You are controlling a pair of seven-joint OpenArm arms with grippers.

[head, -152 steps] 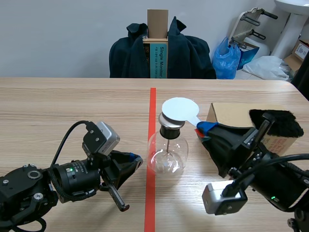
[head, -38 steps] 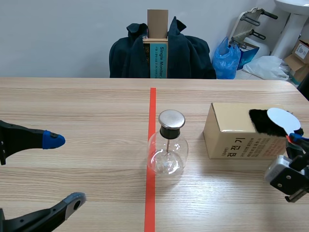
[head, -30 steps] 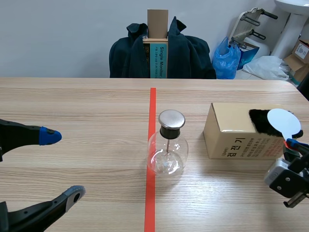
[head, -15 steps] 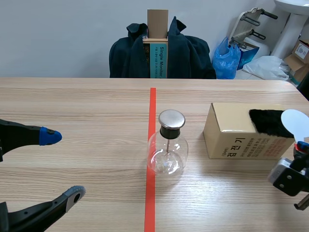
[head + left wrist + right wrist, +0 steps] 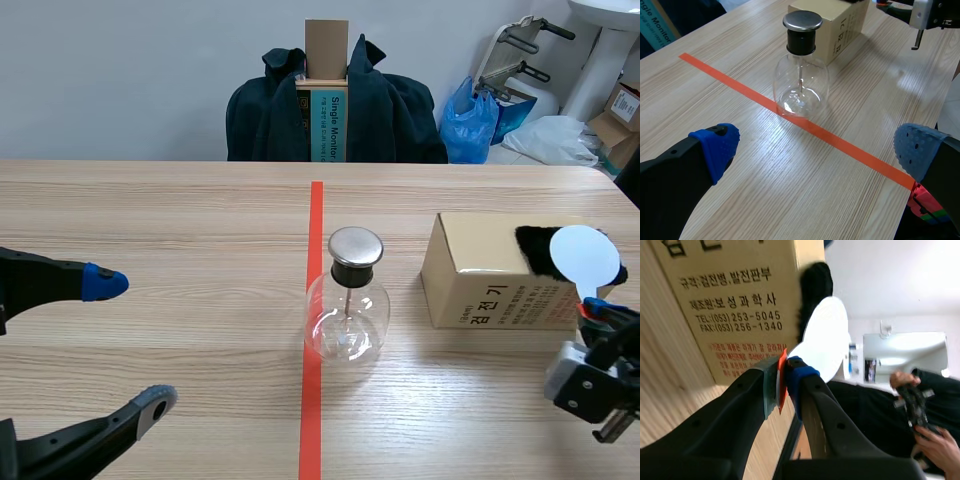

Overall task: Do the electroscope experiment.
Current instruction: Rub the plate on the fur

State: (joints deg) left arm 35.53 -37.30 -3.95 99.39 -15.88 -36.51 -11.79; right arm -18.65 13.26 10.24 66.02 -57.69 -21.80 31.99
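Observation:
The electroscope, a round glass flask (image 5: 345,318) with a metal cap (image 5: 356,245), stands on the red tape line mid-table. It also shows ahead of my left gripper (image 5: 817,147) as the flask (image 5: 801,85). That left gripper (image 5: 125,345) is open and empty at the table's left. My right gripper (image 5: 598,308) is shut on the stem of a white disc (image 5: 586,256), held against the black fur patch (image 5: 542,250) on the cardboard box (image 5: 480,285). In the right wrist view the gripper (image 5: 782,377) clamps the disc (image 5: 827,337) beside the fur (image 5: 815,285) and box (image 5: 725,305).
A chair draped with a dark jacket (image 5: 335,110) stands beyond the table's far edge. Bags and boxes (image 5: 540,125) lie on the floor at the back right. A person's hand (image 5: 935,440) shows off the table past the right gripper.
The right gripper swung the white disc to the right over the fur patch, then back to the left. The left arm has risen and opened its gripper; the flask has not moved.

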